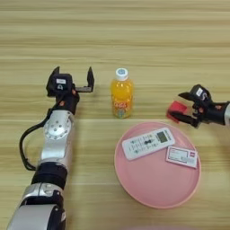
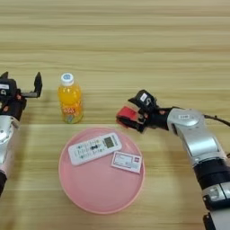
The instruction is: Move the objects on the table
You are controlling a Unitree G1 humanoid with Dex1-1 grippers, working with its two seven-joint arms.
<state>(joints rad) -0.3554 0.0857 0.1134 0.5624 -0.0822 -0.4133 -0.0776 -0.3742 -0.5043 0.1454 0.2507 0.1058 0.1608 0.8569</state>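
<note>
A small orange-drink bottle (image 1: 121, 94) with a white cap stands upright on the wooden table (image 1: 134, 36). To its left my left gripper (image 1: 73, 74) is open and holds nothing. On the right, my right gripper (image 2: 130, 113) is opening around a small red cube (image 2: 126, 114), just off the upper right rim of the pink plate (image 2: 81, 193). Lying on the plate are a white remote control (image 2: 95, 148) and, to its right, a flat white-and-red card-like box (image 2: 127, 161).
The pink plate fills the near middle of the table. My left arm (image 1: 56, 134) lies along the left side, and the right forearm (image 2: 197, 143) comes in from the lower right. Bare wood stretches across the far half.
</note>
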